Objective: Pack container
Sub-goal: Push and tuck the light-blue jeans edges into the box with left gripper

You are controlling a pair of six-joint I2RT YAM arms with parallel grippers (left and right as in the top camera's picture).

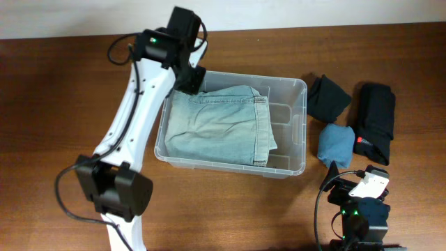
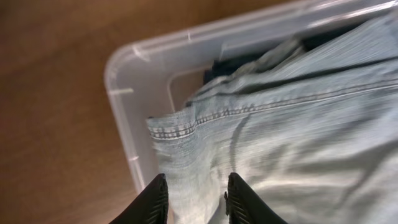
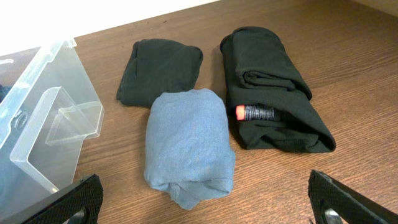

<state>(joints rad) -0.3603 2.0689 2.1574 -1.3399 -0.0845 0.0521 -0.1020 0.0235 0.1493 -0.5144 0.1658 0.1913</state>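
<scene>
Settling denim: my left gripper point(image 2: 196, 200) hovers, narrowly parted, above the far-left edge of the folded pale-blue denim jeans point(image 1: 219, 125) lying in the large clear rectangular plastic container point(image 1: 298, 85) mid-table; right gripper point(image 3: 211, 200) gapes empty, and next, I judge, it takes the rolled blue cloth point(image 3: 186, 143) nearby.

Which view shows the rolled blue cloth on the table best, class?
The right wrist view: the blue cloth fills the middle, whole and close, folds visible. The overhead view shows it small, right of the container. The left wrist view does not show it.
</scene>
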